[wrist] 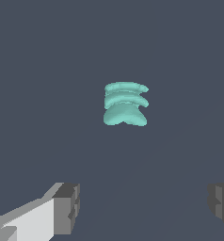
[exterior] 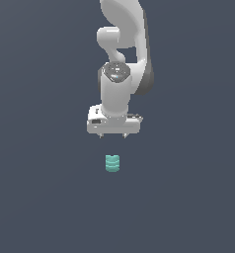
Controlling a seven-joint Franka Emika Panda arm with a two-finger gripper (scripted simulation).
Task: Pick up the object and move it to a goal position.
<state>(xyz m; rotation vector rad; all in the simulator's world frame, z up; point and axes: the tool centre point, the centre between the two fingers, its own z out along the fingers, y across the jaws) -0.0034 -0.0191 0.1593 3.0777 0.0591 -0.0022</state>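
I have the claw point(exterior: 113, 137) hanging above the tabletop point(exterior: 40, 197), its two fingers spread wide with nothing between them; in the wrist view the finger pads point(wrist: 67, 208) sit far apart at either side. The object point(exterior: 112, 163), a small teal ridged cylinder, stands upright on the tabletop, apart from the claw and at about 6 o'clock from it in the exterior view (nearly straight under, perhaps a touch off centre). In the wrist view it point(wrist: 125, 104) looks like a short stack of discs, far narrower than the gap between the fingers. I judge it light and rigid, and the ridges should give the pads something to bite on, though a round body can roll out of a skewed pinch. I would take it across its middle, pads on opposite sides, squarely centred.
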